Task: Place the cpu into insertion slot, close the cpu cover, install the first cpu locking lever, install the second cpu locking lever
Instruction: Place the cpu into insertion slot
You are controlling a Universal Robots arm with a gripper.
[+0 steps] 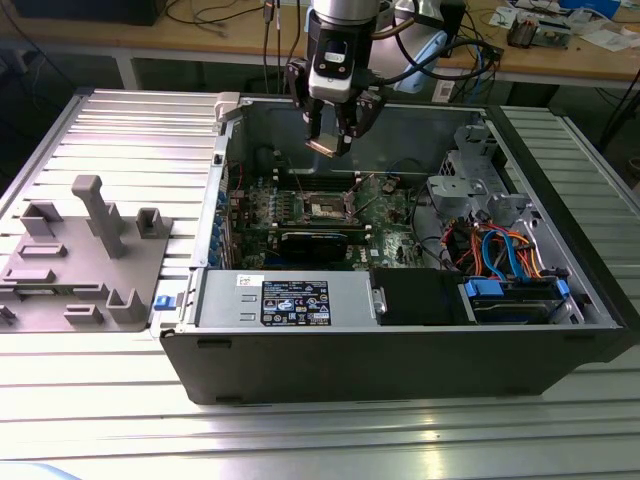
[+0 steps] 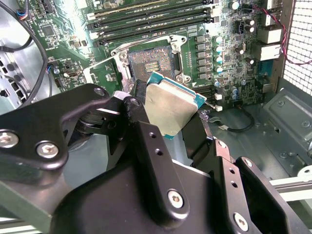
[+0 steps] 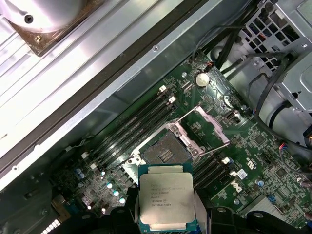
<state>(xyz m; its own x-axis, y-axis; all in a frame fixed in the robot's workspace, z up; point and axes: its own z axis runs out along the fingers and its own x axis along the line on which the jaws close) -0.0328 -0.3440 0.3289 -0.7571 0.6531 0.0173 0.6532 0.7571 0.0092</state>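
Gripper point(image 1: 330, 140): grasping the cpu point(image 1: 322, 146), with the black fingers point(image 2: 141, 114) pressed against two opposite edges of the chip. In both wrist views the cpu point(image 3: 165, 201) sits between the fingers with its silver top face showing. Its green edge is visible in the second wrist view point(image 2: 168, 109).

Position of the cpu: it is held in the air inside the open computer case point(image 1: 400, 360), near the case's rear wall. It is above the motherboard point(image 1: 395, 215) and touches nothing but the fingers.

Insertion slot point(image 3: 163, 151): uncovered, with the dark centre and contacts exposed and nothing seated in it. The cpu cover point(image 3: 199, 124) stands swung up off the socket along one side. Thin metal lever wires lie loose beside the socket rim.

Case contents: the green motherboard lies on the floor of the case. A long black card point(image 1: 315, 240) lies just in front of the slot. A labelled grey box point(image 1: 285, 298) runs along the front edge. Orange and blue cables point(image 1: 500, 250) are bundled at the corner on the exterior view's right.

Table point(image 1: 130, 130): a ribbed metal surface carries the case. A grey moulded fixture point(image 1: 80, 260) rests near the table's edge on the exterior view's left, well apart from the gripper
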